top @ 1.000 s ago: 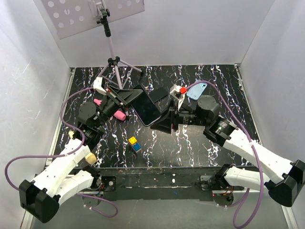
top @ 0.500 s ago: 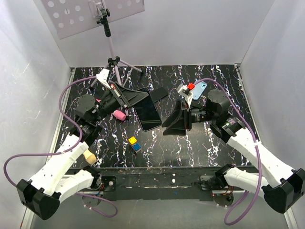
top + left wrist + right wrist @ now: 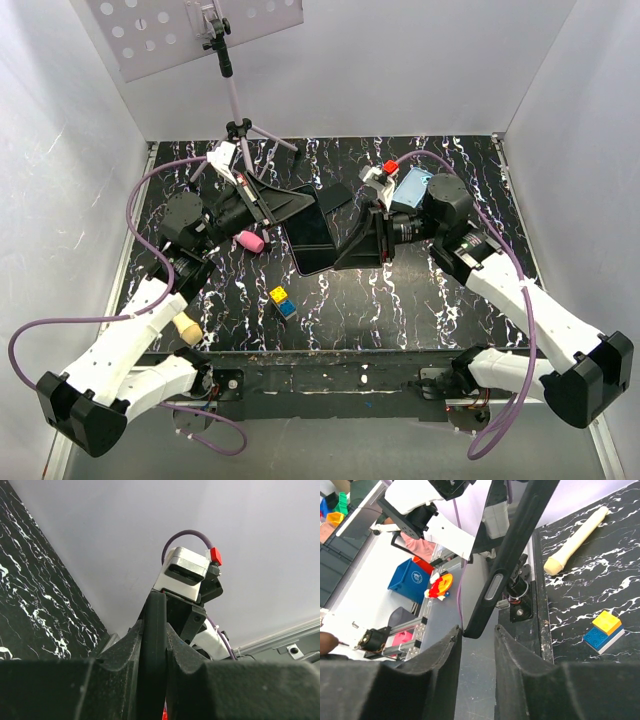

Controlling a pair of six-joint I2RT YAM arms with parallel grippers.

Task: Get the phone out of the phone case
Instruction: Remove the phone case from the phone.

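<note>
The black phone is held off the table in the middle of the top view. My left gripper is shut on its far left end. In the left wrist view the phone stands edge-on between the pads of the left gripper. My right gripper is at the phone's near right edge with its jaws apart. In the right wrist view the phone has its lower corner between the tips of the right gripper, touching the left finger. The light blue phone case lies empty on the table behind my right wrist.
A pink cylinder lies below my left gripper. Yellow and blue bricks sit near the front and also show in the right wrist view. A beige stick lies at front left. A tripod stands at the back.
My right gripper drew away from the phone and has come back to its near right edge, jaws apart. My left gripper turned the phone more upright and shifted it slightly to the front and right.
</note>
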